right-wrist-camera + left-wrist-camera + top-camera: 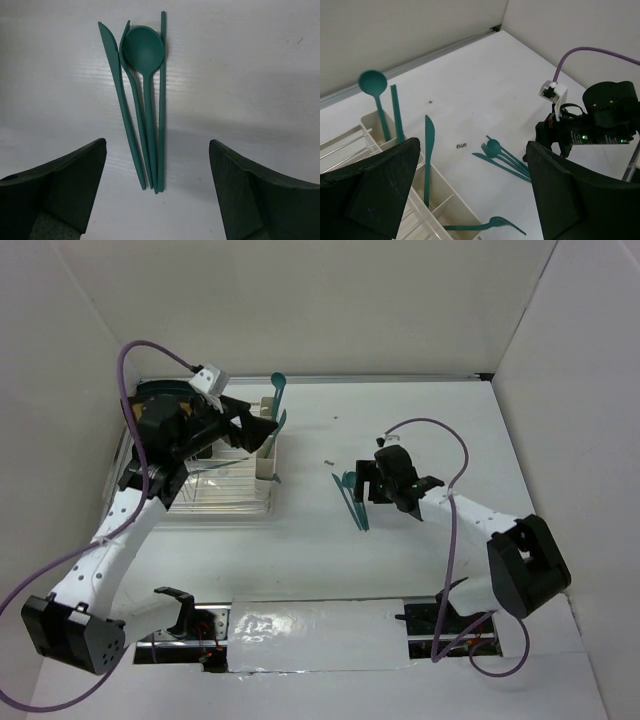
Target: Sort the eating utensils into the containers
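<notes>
The left pincer (472, 167) is being held apart above the containers (442, 202), where a spoon (372, 82) and a knife (428, 150) are being kept upright. The right pincer (157, 145) is being held apart over four utensils (144, 100) lying together on the counter (250, 60).

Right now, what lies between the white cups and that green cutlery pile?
Mostly bare table: just a tiny dark scrap, plain in the left wrist view, plus the head of a fork sticking out of one of the cups.

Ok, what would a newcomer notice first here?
A tight bundle of teal utensils lies on the white table, framed between the right fingers, which stand open. On the left side, a spoon and knife stand upright in the cream containers.
</notes>
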Controlling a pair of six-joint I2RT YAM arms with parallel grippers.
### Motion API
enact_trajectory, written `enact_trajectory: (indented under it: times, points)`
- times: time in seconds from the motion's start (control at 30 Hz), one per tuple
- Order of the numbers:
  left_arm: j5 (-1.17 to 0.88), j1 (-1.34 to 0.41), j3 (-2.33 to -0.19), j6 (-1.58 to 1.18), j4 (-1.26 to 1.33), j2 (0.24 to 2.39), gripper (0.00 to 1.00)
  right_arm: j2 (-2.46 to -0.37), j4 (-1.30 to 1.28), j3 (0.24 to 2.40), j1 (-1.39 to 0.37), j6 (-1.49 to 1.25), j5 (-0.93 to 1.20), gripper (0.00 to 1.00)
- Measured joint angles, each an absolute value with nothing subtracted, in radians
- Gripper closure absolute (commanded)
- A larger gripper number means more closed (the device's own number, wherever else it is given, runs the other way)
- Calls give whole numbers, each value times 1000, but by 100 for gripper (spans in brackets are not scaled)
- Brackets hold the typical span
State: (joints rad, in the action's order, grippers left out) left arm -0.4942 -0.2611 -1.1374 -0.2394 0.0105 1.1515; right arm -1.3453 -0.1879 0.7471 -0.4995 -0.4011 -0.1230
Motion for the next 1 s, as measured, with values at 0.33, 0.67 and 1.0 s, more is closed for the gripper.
enact_trajectory:
  times: [0.33, 0.67, 1.0]
  points:
    - [-382, -258, -1073, -241, -12, 1050, 0, -1528, -135, 837, -500, -366, -130, 34]
    - [-337, -257, -1070, -240, -23, 1053, 0, -1715, -116, 927, -500, -340, -172, 53]
    - [-333, -257, -1057, -240, -23, 1053, 0, -1732, -94, 936, -500, -331, -179, 87]
